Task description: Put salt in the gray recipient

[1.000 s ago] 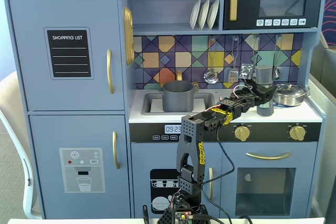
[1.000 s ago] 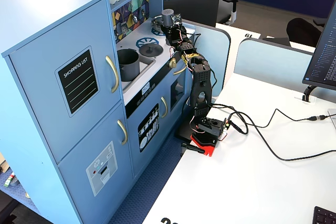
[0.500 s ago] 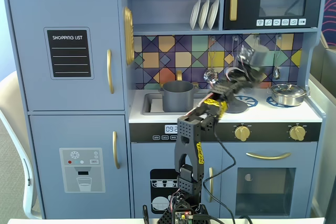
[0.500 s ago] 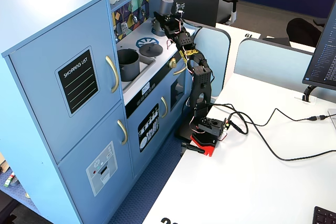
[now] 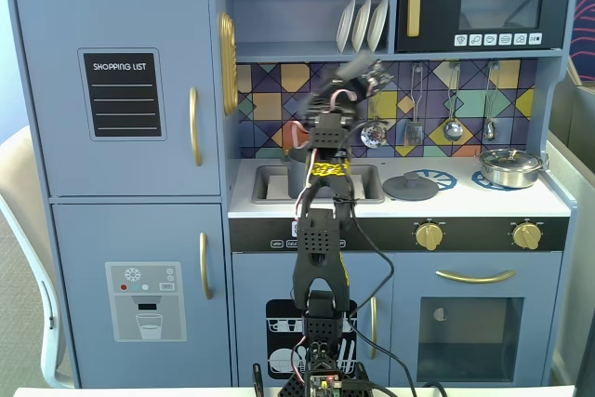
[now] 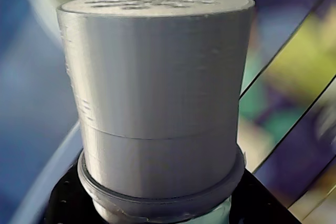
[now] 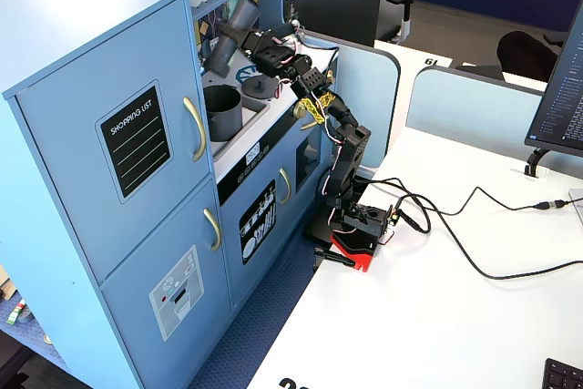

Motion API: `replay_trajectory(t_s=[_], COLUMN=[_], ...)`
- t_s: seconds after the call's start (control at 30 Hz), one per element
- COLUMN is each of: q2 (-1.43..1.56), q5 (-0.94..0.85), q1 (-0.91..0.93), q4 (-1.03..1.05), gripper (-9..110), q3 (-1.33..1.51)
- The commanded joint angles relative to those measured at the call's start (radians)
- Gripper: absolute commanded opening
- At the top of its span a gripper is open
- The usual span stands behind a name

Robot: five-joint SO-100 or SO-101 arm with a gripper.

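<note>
Gripper (image 7: 239, 32) closed around the salt shaker (image 7: 228, 32), held raised and tilted, cap end (image 6: 157, 77) still pointing up and to the side. Gray pot (image 7: 222, 112) in the sink, below the gripper and slightly toward the arm base, not yet under the cap

The gripper (image 7: 239, 35) swings away from the stove burners, where a second ago it stood upright by the steel pan (image 5: 509, 167), and now hangs above the gray pot (image 7: 221, 111). The salt shaker (image 7: 231, 32) in its clasp now tilts steeply, no longer upright.
</note>
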Motion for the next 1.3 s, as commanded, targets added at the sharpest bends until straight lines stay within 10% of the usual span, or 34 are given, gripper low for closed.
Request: replay_trajectory(t_s=[0.0,0.83,1.27], q2=[0.071,0.06,0.084], q5=[0.244,1.169,1.368], q1=[-0.1,-0.301,-0.285], q4=[0.005,-0.146,-0.077], gripper=[0,0,0], q3=[-0.064,0.158,0.233])
